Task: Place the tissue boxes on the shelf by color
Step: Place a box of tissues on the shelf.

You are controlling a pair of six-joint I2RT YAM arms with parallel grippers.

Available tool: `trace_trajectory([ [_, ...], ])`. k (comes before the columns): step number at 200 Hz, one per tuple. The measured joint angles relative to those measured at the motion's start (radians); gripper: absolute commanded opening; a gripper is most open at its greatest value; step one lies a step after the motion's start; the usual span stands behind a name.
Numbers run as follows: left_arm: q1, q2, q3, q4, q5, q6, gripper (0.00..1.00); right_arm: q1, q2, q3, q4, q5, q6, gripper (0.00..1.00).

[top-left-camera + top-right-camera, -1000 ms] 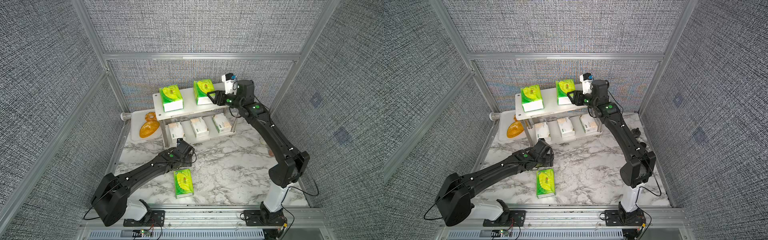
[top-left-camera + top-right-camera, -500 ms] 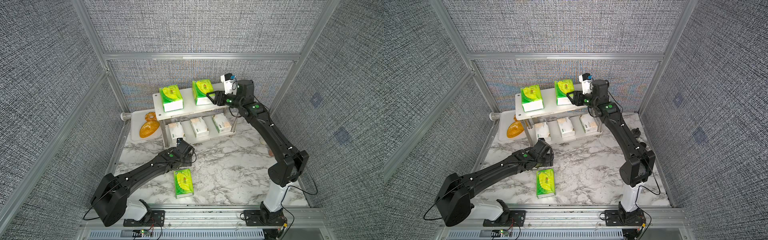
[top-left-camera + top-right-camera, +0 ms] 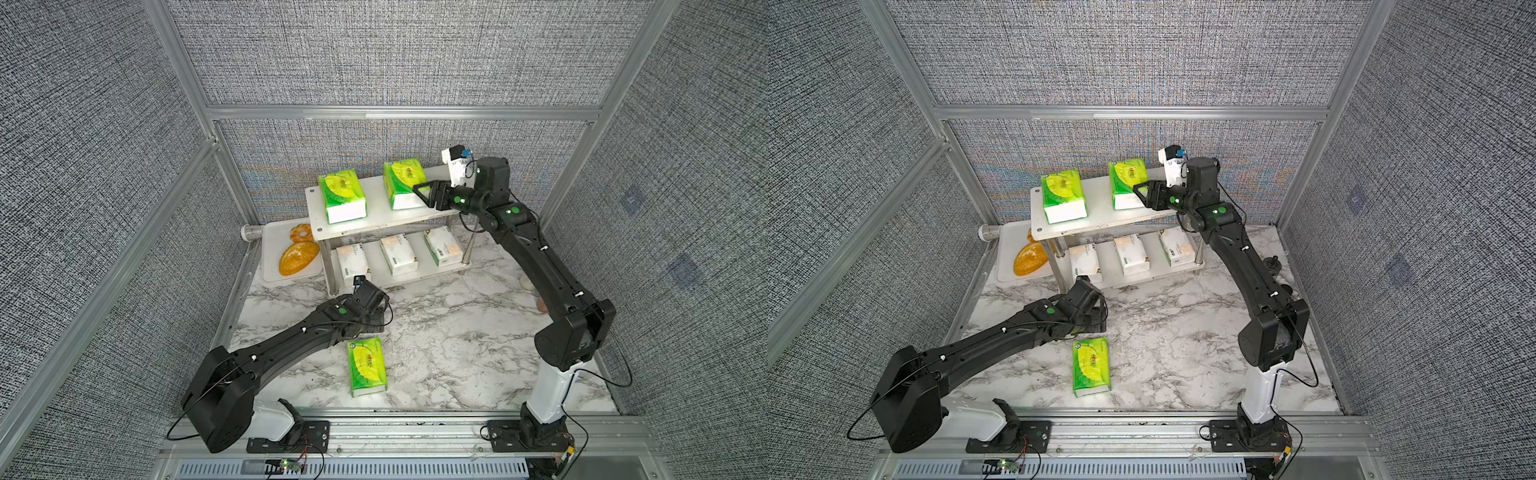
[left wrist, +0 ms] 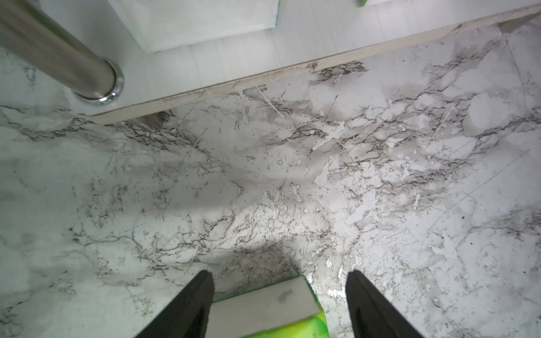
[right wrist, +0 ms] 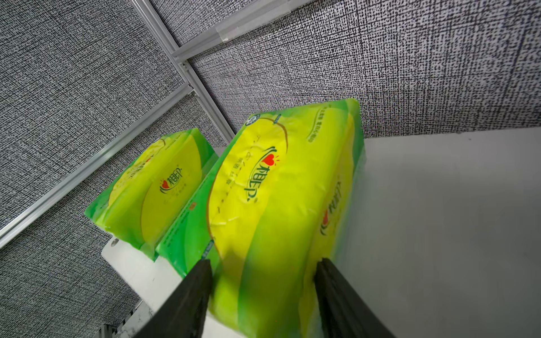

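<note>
The shelf (image 3: 374,222) stands at the back with two green tissue boxes on its top board, one at the left (image 3: 341,195) and one further right (image 3: 404,183). My right gripper (image 3: 419,190) reaches in from the right. In the right wrist view this gripper (image 5: 264,261) is open around the near end of the right-hand green box (image 5: 281,187), which rests on the board. Three white boxes (image 3: 398,252) lie on the lower tier. A third green box (image 3: 367,366) lies flat on the marble. My left gripper (image 4: 279,273) hangs open just above its far end (image 4: 263,304), not touching it.
A white tray (image 3: 272,249) with bread (image 3: 298,257) lies left of the shelf. A chrome shelf leg (image 4: 58,55) stands close to the left gripper. Small round things (image 3: 527,283) sit by the right arm. Grey cage walls enclose the table.
The right gripper stays at the green box on the top board, with only a slight shift. The left arm has not moved.
</note>
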Motion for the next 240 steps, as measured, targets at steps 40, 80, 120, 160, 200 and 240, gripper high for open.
trace_trajectory([
  [40, 0.000, -0.015, 0.000, -0.001, -0.007, 0.000, 0.76, 0.005, 0.021, 0.029, -0.003, 0.003, 0.015, 0.72],
  [80, 0.000, -0.017, 0.000, -0.001, -0.009, 0.000, 0.76, 0.006, 0.036, 0.040, -0.001, 0.015, 0.041, 0.78],
  [120, 0.000, -0.017, 0.000, -0.001, -0.016, 0.000, 0.76, 0.006, 0.027, 0.034, 0.031, 0.029, 0.087, 0.83],
  [160, 0.001, -0.017, -0.001, -0.001, -0.017, 0.000, 0.76, 0.012, 0.041, 0.062, 0.057, 0.051, 0.140, 0.84],
  [200, 0.001, -0.020, -0.003, -0.002, -0.019, 0.000, 0.76, 0.026, 0.115, 0.156, 0.026, 0.078, 0.148, 0.80],
  [240, 0.002, -0.024, -0.003, -0.008, -0.023, 0.007, 0.76, 0.031, 0.131, 0.166, 0.000, 0.098, 0.150, 0.69],
])
